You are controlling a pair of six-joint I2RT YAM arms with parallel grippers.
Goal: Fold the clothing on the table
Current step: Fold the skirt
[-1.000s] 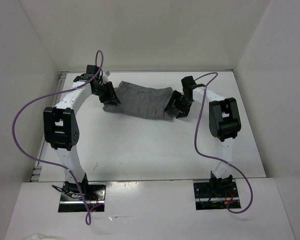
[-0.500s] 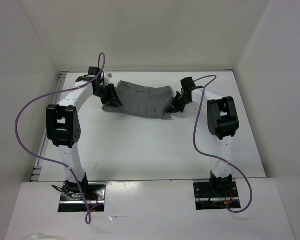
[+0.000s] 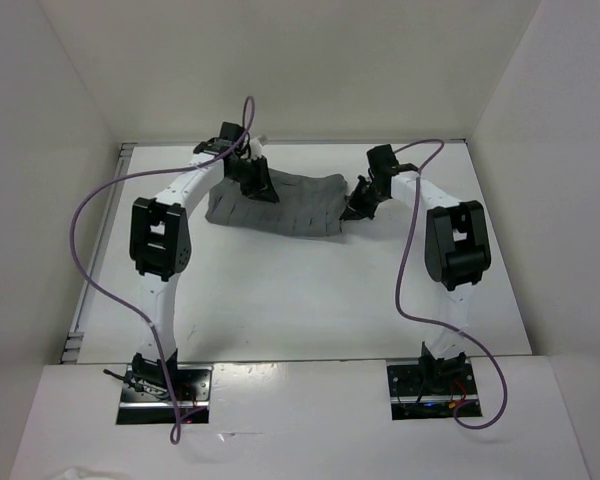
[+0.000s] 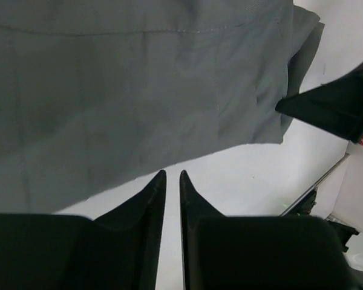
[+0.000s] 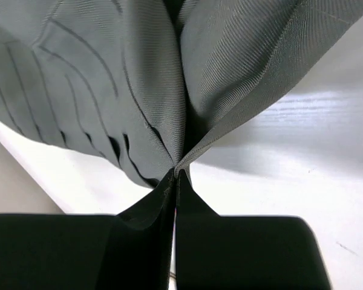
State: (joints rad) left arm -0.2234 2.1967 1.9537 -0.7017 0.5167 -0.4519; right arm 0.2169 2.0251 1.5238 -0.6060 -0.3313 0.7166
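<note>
Looking down on the rig, I am seeing the table (image 3: 280, 300) filling the floor of the white-walled bay, and the clothing (image 3: 285, 205) is lying across its far half as one grey pleated band, running left to right and sagging toward me in the middle. It is lying spread rather than bunched, which I am guessing is so that each end can be taken by its own arm. The left arm (image 3: 160, 235) and the right arm (image 3: 455, 245) are both reaching far out from their bases, one toward the middle of the garment and one toward its right-hand end. The right gripper (image 5: 175, 174) is sitting at the right-hand end with its jaws clamping together on a ridge of cloth; the fabric is fanning away from the pinch in two sheets, so that corner looks to be hanging a little above the surface. The left gripper (image 4: 172, 175) is hovering over the middle of the garment, its jaws standing only a sliver apart with bare white showing in the slit and no cloth between them; the hem is lying just beyond the tips. To my eye that side is holding nothing yet, so the fold is waiting on a second grasp. No box, bin or basket is showing in any view
</note>
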